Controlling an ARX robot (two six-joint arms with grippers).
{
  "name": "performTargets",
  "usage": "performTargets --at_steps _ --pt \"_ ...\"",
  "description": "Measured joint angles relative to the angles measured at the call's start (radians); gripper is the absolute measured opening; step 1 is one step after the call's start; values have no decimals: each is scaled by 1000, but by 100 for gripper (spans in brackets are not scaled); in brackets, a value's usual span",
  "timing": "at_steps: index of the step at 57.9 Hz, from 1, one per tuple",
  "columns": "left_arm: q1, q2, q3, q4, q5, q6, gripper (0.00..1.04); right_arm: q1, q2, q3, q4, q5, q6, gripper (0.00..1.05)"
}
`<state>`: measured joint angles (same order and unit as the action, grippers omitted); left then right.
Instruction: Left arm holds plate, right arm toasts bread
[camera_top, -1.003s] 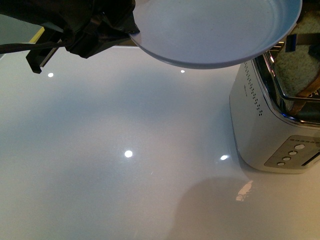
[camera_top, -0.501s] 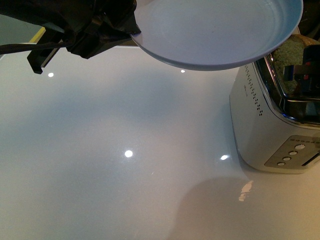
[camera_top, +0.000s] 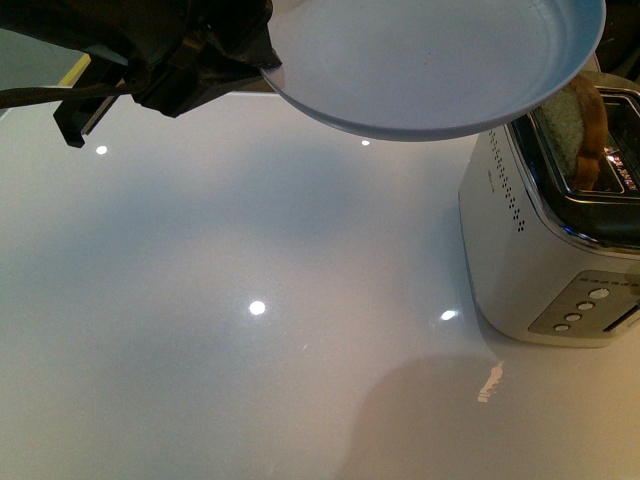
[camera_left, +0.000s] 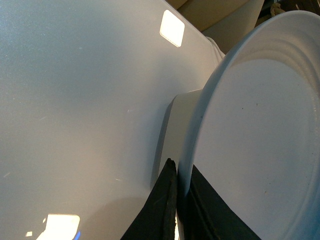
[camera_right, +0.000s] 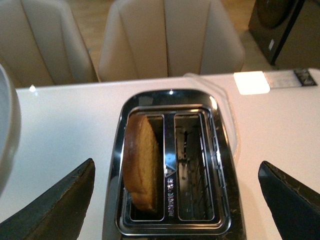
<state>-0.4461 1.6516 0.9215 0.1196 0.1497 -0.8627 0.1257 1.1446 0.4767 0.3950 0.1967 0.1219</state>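
The tabletop (camera_top: 250, 350) showed no change across the last second: you had a bare white gloss surface with the toaster (camera_top: 520, 250) standing at its right side. The plate (camera_top: 430, 60) also held its position, raised clear of the tabletop and beside the toaster without touching it. The left gripper (camera_top: 248, 52) stayed pressed together on the plate's rim; the left wrist view confirmed one dark jaw on each face of the rim. The change was at the bread (camera_right: 141, 160). A second earlier it hung above the toaster in the right gripper (camera_right: 172, 200); half a second earlier it was partway down; at this moment it stood on edge in the slot nearer the plate, leaning slightly, with its crust well above the chrome top. The second slot was empty. The right gripper had released and drawn back: its fingers (camera_right: 55, 205) were spread wide, one at each side of the toaster, touching nothing. You could treat insertion as complete. Because the slice rode high, the carriage was probably not yet lowered, so toasting had likely not started. The lever could not be made out clearly.
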Motion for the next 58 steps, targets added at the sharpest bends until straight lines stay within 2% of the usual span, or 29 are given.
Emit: performTargets --at_steps 12,15,18,21,25,28,38,58 --pt "-1 0 0 0 1 0 3 -8 -64 -32 10 8 -1 96" --pt "-1 0 0 0 0 0 3 -18 -55 -59 92 -38 -25 90" --pt "-1 0 0 0 0 0 3 -29 -58 -134 274 -97 -67 80" --pt "-1 0 0 0 0 0 3 -37 -87 -193 360 -116 -90 68" --pt "-1 0 0 0 0 0 3 -50 -139 -242 369 -124 -100 52" --pt "-1 0 0 0 0 0 3 -95 -184 -281 361 -186 -108 38" --pt "-1 0 0 0 0 0 3 -122 -295 -349 318 -195 -116 1" --pt "-1 0 0 0 0 0 3 -122 -475 -417 205 -195 -118 2"
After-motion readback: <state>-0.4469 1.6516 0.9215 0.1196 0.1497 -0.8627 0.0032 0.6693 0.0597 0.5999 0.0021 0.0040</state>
